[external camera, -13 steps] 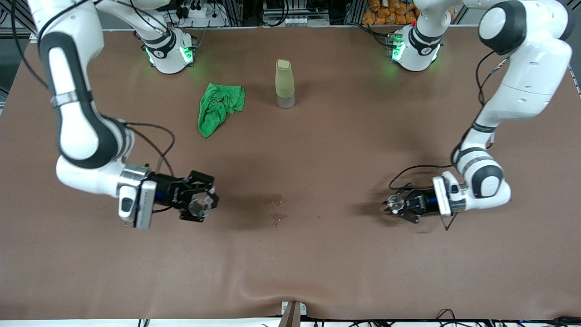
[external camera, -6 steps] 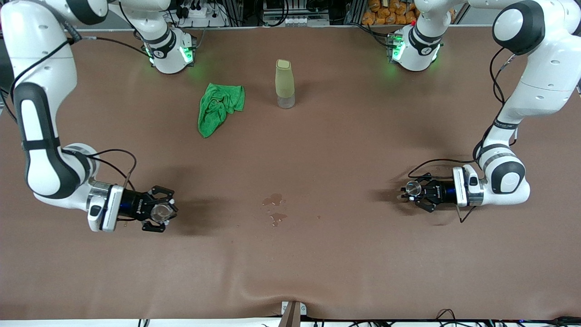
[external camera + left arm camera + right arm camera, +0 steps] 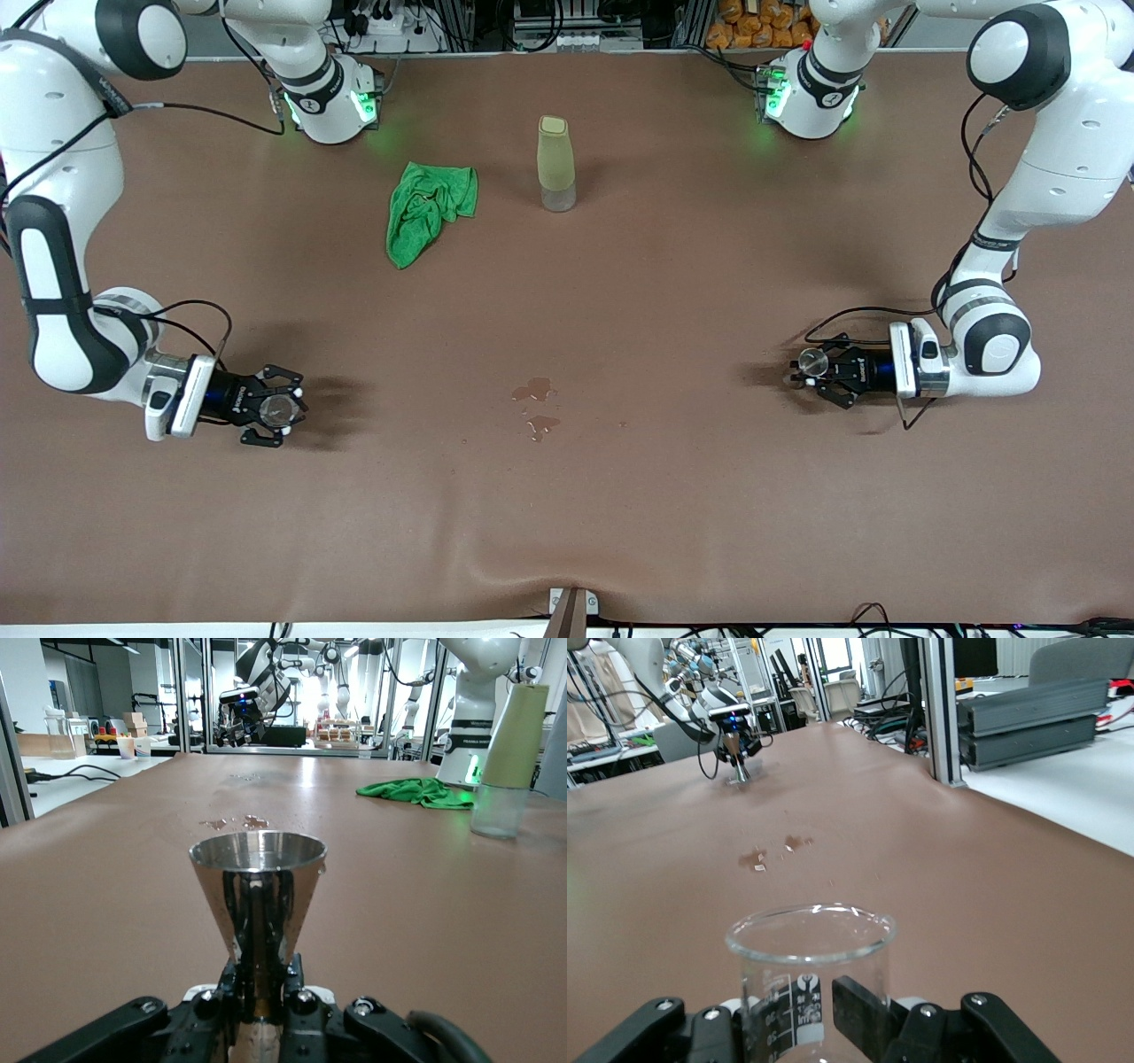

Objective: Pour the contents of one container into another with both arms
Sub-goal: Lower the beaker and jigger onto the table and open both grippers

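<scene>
Steel jigger (image 3: 257, 889) upright, clamped at its waist in left hand (image 3: 819, 377), low over table (image 3: 620, 496) nr the left arm's end. Clear glass cup (image 3: 810, 979) upright, gripped by right hand (image 3: 270, 415) nr the right arm's end, low over table; graduation marks visible on cup wall. Small wet patch (image 3: 535, 406) on table surface btwn the two hands. Pale yellow-green bottle (image 3: 555, 163) stands toward the edge by the bases; green cloth (image 3: 426, 209) beside it, toward the right arm's end.
</scene>
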Controlling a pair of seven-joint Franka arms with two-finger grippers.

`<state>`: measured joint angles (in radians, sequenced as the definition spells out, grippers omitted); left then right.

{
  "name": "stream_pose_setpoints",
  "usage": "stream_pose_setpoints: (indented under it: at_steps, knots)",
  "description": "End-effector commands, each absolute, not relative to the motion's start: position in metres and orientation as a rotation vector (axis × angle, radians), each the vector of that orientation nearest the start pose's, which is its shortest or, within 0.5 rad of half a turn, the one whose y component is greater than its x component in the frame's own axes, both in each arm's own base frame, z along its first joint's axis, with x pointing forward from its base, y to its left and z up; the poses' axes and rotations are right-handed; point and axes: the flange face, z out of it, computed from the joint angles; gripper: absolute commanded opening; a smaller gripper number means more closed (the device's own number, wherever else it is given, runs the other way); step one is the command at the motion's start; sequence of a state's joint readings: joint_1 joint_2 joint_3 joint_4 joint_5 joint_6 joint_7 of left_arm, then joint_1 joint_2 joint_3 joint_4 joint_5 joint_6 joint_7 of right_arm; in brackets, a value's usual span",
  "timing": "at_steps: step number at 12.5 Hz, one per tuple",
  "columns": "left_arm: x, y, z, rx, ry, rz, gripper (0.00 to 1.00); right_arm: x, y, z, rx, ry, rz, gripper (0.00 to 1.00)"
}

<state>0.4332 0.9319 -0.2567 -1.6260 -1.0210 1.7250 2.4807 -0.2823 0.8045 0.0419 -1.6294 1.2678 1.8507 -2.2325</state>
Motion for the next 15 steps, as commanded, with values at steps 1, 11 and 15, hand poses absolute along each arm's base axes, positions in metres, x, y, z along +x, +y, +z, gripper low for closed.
stream_pose_setpoints:
  at_steps: [1, 11, 15]
  knots:
    - [0.609, 0.056, 0.095, 1.305, -1.431, 1.016, 0.00, 0.657, -0.122, 0.116, -1.706, -1.247, -1.113, 0.00]
    - [0.598, 0.072, 0.096, 1.257, -1.381, 1.016, 0.00, 0.636, -0.194, 0.043, -1.757, -1.224, -1.210, 0.07]
    - [0.595, 0.080, 0.093, 1.266, -1.374, 1.019, 0.08, 0.636, -0.194, 0.044, -1.760, -1.208, -1.210, 1.00]
